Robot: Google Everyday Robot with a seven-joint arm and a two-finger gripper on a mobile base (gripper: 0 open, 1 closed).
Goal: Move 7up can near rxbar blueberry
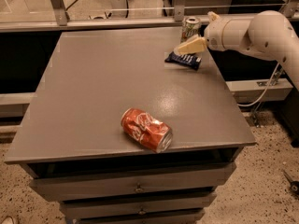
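We see the gripper (pixel 196 35) at the far right corner of the table (pixel 93 83), reached in from the right on a white arm (pixel 261 29). It is released. Its fingers (pixel 190 45) are spread wide, and the near one slants down in front of the foot of the 7up can (pixel 190 26) and over the bar (pixel 183 59). We cannot tell whether that finger touches either of them.

The 7up can stands upright at the table's back edge. The bar lies flat just in front of it, very near; whether the two touch is hidden by the finger.

Well apart from both, toward the front edge, a dented cola can (pixel 146 129) lies on its side with its silver end facing front-right. It is not between the gripper and the 7up can or the bar.

The table is a plain grey slab with a dull sheen, set on a cabinet of drawers (pixel 135 188). Behind it runs a metal rail (pixel 117 23) with an upright post (pixel 57 3). The floor (pixel 266 185) is speckled stone, and a pale cable (pixel 264 92) hangs down behind the arm at the right.
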